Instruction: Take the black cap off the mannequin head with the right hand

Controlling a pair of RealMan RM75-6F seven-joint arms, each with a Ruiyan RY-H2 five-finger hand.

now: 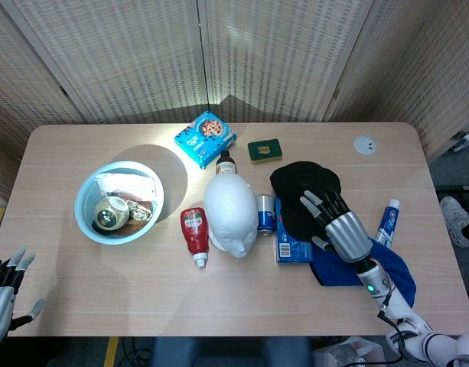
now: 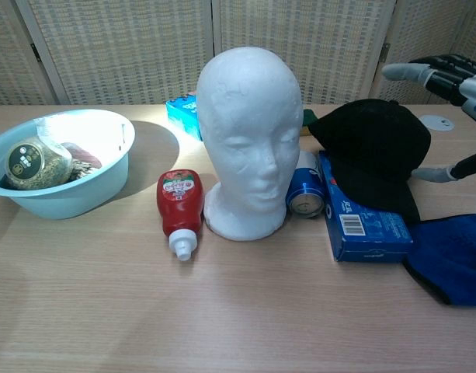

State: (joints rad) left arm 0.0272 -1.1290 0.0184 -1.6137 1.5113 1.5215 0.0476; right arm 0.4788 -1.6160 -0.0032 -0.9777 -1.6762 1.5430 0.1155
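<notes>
Bright overhead light, soft shadows, sharp focus, glare patch behind bowl [image 1: 85, 218].

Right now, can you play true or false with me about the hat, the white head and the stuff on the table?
1. The black cap is on the mannequin head. False: the head is bare; the cap lies on the blue box beside it.
2. The ketchup bottle lies on its side. True.
3. The right hand is over the cap with fingers spread. True.
4. The light blue bowl is empty. False: it holds a jar and packets.
5. The left hand holds the toothpaste tube. False: it holds nothing, far from the tube.
</notes>
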